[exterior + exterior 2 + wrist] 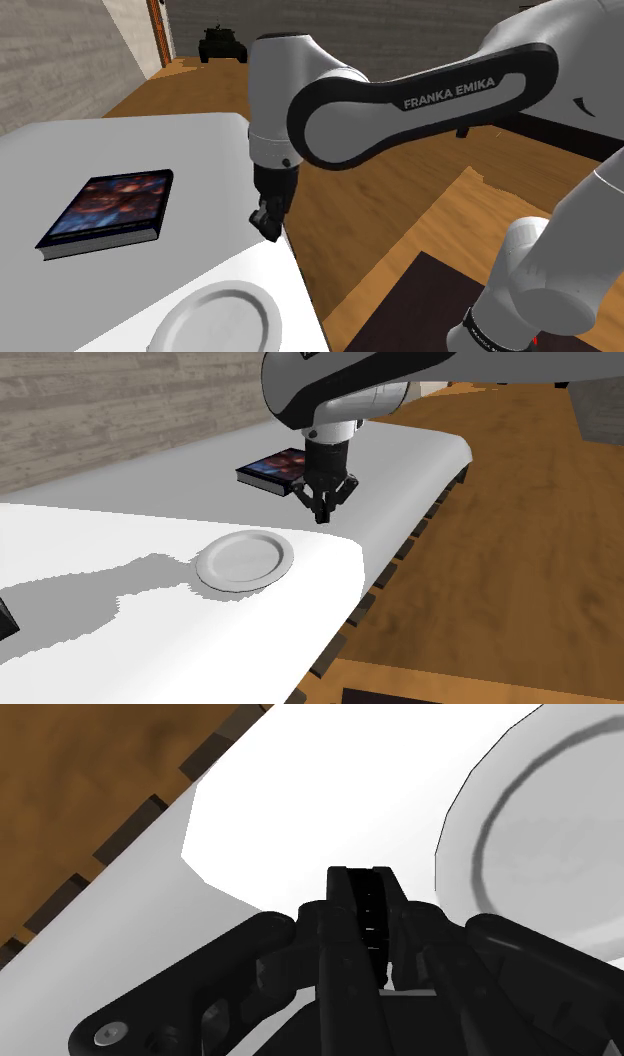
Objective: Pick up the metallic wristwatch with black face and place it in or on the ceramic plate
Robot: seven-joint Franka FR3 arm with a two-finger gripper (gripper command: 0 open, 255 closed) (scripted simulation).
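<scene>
My black gripper [266,224] hangs over the white table [120,140] close to its edge, a short way from the plate. Its fingers are shut on a thin dark piece with small bright marks, which looks like the band of the wristwatch [371,919]; the watch face is hidden. In the wrist view the gripper [365,876] points at the tabletop, with the pale round plate [540,824] just beside it. The plate [216,321] lies flat near the table's front corner and has nothing on it. In the second exterior view the gripper [322,512] hovers above and beyond the plate [243,560].
A book [106,208] with a dark, colourful cover lies on the table farther back; it also appears behind the gripper as the book [274,467]. Wooden floor [380,200] lies past the table edge. A small dark model [222,42] stands by the far wall.
</scene>
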